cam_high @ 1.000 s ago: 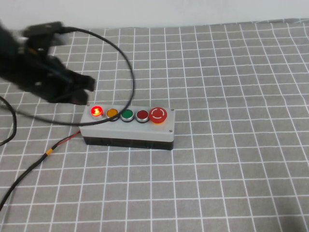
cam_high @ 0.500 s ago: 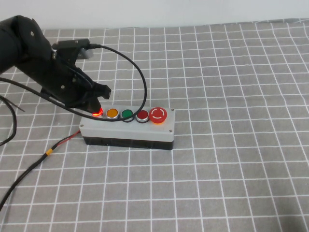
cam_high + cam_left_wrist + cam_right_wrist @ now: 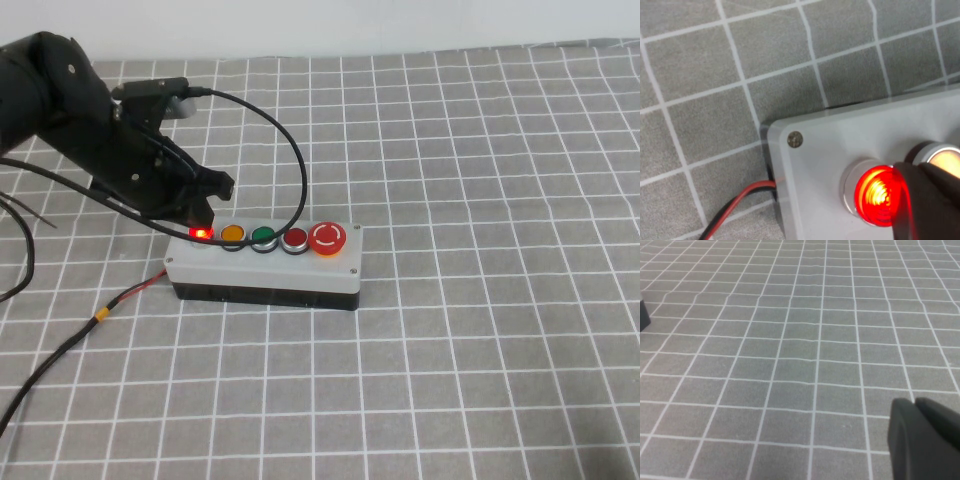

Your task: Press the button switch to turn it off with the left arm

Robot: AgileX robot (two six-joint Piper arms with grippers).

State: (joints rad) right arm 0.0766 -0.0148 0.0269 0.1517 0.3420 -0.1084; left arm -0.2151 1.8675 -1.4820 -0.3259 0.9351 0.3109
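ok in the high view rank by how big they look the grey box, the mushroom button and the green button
1. Grey box, largest.
2. Mushroom button.
3. Green button, smallest.

They share one box, so nearness barely matters. The left claw hovers at the lit button switch; the right claw is over bare table.

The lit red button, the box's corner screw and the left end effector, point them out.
button switch [image 3: 879, 196], left wrist view, glowing cap.
corner screw [image 3: 795, 139], left wrist view, its head.
left end effector [image 3: 203, 205], high view, tip over the switch.
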